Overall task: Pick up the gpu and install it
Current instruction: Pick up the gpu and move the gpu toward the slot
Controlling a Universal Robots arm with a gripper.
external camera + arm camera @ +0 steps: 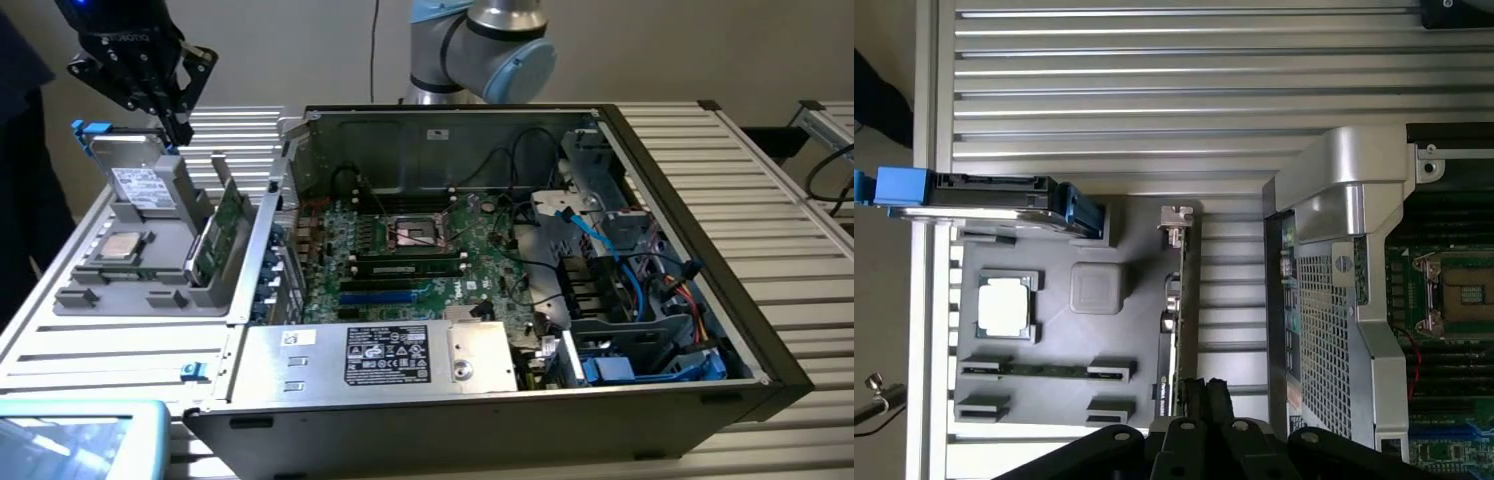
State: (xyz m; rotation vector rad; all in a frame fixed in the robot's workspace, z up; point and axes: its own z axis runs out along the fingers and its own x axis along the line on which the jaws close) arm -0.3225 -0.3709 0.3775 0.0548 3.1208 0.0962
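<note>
Exterior view's left: one gray tray carrying one gpu, one silver drive, one processor chip and one memory stick. Centre frame: one open computer case with one power supply box. Along the top: one robot arm and one gripper.

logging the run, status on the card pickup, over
Gripper shut, empty, above the holder. Card upright in its slot, untouched. Drive stands alongside, apart from the card.

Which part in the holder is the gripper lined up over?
The gpu: the green card, directly under the gripper; drive and CPU sit to one side.
</note>
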